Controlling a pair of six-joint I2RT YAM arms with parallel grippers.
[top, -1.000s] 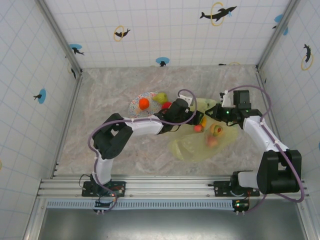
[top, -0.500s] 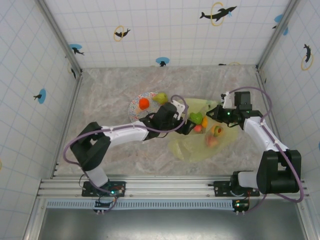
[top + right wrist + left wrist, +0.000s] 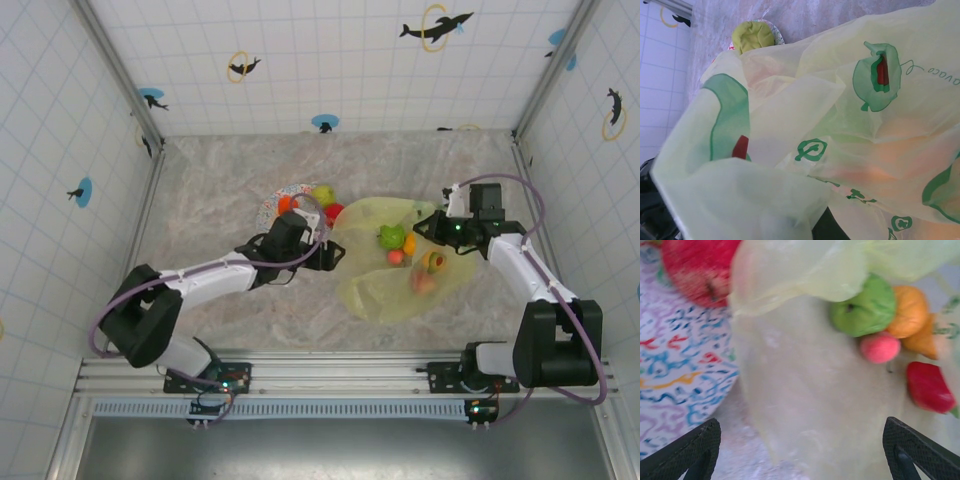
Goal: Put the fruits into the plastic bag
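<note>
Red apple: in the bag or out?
Out. The red apple sits at the patterned plate, next to the plastic bag edge, not inside it.

Plastic bag (image 3: 805,100) is carrying green cursive lettering (image 3: 939,75) beside a printed avocado picture (image 3: 878,75). It is reading roughly "ovoca" and running off the frame's right edge. Smaller green marks lower down are staying unreadable.

One plastic bag (image 3: 385,290), on the right, holds five fruits (image 3: 392,236). Three more fruits lie at the one plate (image 3: 685,365), left.
</note>
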